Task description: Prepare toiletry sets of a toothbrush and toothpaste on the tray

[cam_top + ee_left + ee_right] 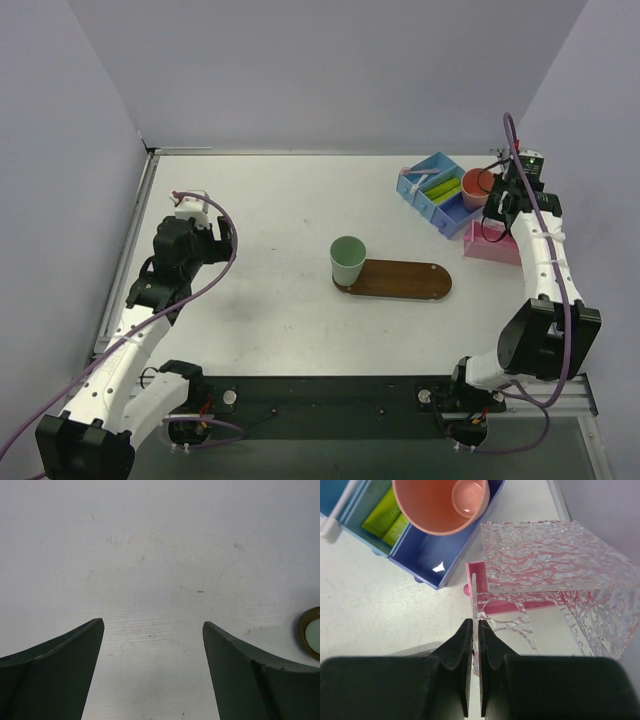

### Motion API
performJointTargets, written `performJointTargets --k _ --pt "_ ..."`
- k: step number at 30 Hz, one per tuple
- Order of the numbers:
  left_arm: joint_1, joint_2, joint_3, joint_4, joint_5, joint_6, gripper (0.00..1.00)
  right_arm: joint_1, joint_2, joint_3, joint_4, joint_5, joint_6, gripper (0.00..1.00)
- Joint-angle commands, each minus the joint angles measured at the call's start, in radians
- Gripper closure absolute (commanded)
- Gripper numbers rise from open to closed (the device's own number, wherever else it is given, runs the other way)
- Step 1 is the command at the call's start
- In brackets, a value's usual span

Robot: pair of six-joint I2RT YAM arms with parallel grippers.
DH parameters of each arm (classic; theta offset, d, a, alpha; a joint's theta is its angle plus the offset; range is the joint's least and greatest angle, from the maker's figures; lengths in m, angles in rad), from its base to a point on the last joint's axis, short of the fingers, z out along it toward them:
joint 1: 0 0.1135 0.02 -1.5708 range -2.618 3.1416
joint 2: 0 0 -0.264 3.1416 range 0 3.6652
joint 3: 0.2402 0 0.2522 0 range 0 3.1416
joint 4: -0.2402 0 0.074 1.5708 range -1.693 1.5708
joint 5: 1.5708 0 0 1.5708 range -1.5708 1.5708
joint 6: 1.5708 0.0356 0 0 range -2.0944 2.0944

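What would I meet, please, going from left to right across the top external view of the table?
left hand → mint-green cup → lime-green toothpaste tubes → salmon-pink cup

Work cell: white counter enclosed by three plain walls.
The counter (270,200) is a flat, matte white surface; the left wrist view shows faint scuffs and scratches on it. The rear wall (330,70), left wall (60,150) and right wall (600,120) are pale lavender-grey and unmarked. A metal rail (139,200) borders the left edge and a dark plate (330,395) spans the near edge. Lighting is even and diffuse.
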Motion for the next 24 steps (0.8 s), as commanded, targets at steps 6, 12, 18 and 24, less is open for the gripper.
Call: performJointTargets --k 6,12,18,24 --pt "-0.006 -0.067 -0.020 0.111 0.090 0.041 0.12 0.114 -0.174 0.037 -0.019 0.047 0.027 1.00" --pt "-0.083 -0.059 -0.005 0.267 0.311 0.099 0.18 0.243 -0.203 0.077 -0.039 -0.142 0.068 1.00" --pt "-0.423 0.084 0.122 0.360 0.422 0.406 0.17 0.332 -0.214 0.088 -0.043 -0.326 0.126 1.00" --pt "-0.603 0.350 0.315 0.399 0.433 0.599 0.13 0.402 -0.234 0.078 -0.040 -0.452 0.165 1.00"
